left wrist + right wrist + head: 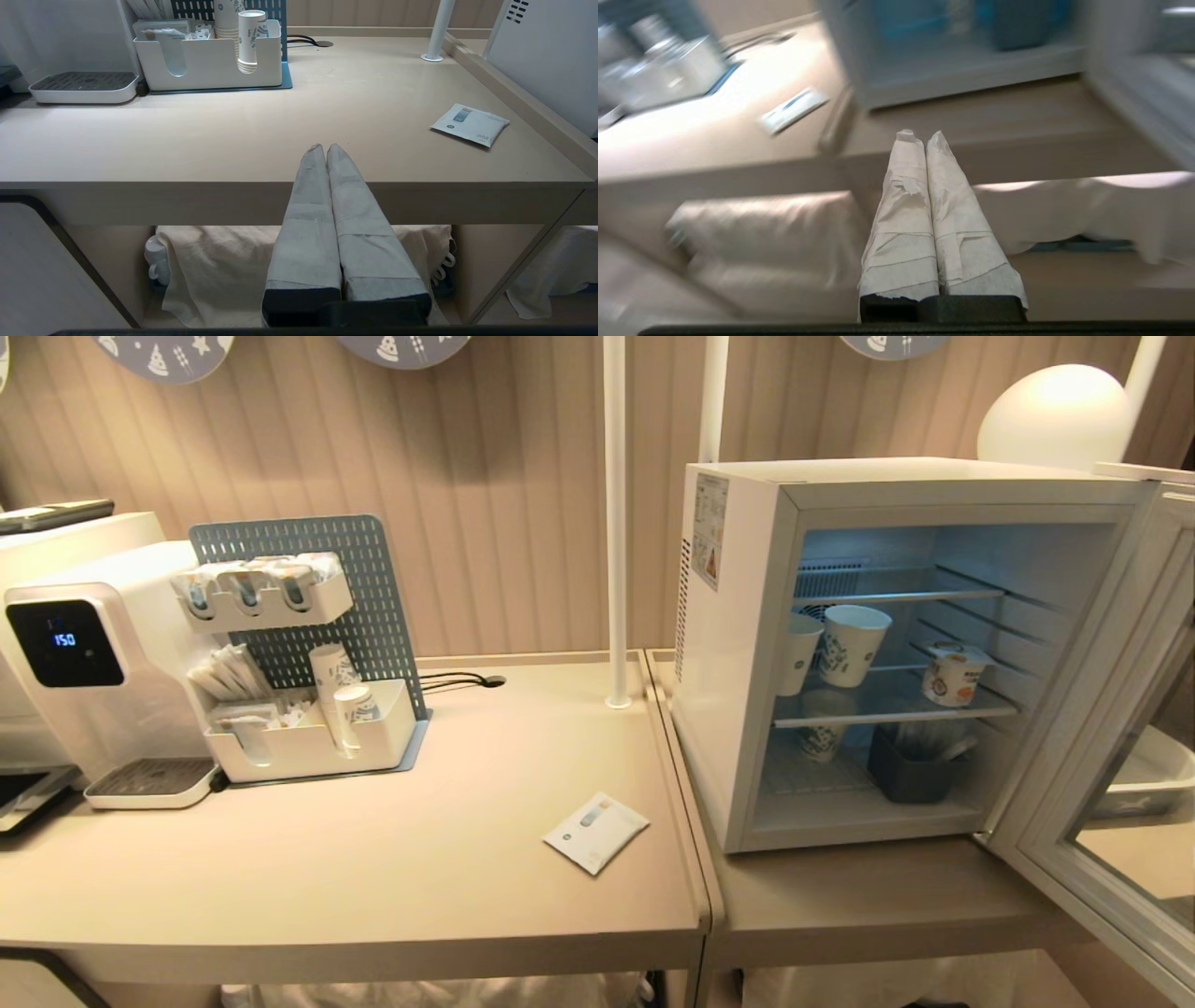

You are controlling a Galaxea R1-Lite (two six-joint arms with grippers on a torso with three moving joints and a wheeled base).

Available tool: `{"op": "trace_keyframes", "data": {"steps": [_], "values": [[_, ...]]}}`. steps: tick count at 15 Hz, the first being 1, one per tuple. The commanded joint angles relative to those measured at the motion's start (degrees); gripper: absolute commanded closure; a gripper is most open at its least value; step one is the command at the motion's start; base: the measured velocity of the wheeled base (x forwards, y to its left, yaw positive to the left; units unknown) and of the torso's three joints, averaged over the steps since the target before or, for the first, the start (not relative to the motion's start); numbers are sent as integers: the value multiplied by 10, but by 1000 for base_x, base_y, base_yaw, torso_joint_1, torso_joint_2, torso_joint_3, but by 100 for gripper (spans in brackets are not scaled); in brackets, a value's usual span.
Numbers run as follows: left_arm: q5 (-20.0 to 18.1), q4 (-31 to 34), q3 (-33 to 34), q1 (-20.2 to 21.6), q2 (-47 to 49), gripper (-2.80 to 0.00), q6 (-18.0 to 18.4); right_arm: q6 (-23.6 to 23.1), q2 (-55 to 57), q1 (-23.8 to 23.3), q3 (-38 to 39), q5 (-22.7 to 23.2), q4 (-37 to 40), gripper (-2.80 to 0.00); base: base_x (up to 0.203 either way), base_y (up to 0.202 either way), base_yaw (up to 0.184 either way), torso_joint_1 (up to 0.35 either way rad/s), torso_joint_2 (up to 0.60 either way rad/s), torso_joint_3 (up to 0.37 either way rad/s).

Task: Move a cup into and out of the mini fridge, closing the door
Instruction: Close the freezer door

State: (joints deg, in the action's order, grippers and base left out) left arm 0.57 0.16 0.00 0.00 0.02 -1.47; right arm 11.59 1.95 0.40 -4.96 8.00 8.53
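**A:** Your right claw [920, 135] has its taped fingers pressed together on nothing, low in front of the desk [373, 887] edge, pointing toward the mini fridge [738, 644]. The left claw [325, 148] is pinched closed and empty too, parked below the desk's front edge.

**B:** Where's the cup?

**A:** The cup [952, 674] sits on the wire shelf [896, 711] inside, toward the right, well apart from the two taller paper cups [851, 644] on the left of that shelf. The door [1102, 756] stands swung wide to the right.

**B:** So how far along are you?

**A:** I'd judge the cup is in; taking it out and shutting the door remain.

**B:** Room to work?

**A:** The opening is unobstructed in front. Mind the shelf above, the fridge's right wall beside the cup, and the door's edge on your right. A flat sachet [596, 832] lies on the desk near the fridge's left corner.
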Motion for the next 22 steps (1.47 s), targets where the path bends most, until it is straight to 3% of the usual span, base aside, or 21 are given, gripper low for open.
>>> {"op": "trace_keyframes", "data": {"steps": [1,3,11,18,22], "values": [[0,0,1,1,0,0,0,-9,-20,-1,6,-75,-1,0,0,0,0,0,0,0],[0,0,1,0,0,0,0,-87,-19,-1,0,-111,36,0,0,0,0,0,0,0],[0,0,1,0,0,0,0,-83,-19,-1,-8,-113,55,0,0,0,0,0,0,0],[0,0,1,0,0,0,0,-85,-19,-1,-3,-109,48,0,-182,0,-1,2,4,1],[0,0,1,0,0,0,0,-95,-20,-1,23,-100,-30,0,-100,0,0,2,-2,6]]}}
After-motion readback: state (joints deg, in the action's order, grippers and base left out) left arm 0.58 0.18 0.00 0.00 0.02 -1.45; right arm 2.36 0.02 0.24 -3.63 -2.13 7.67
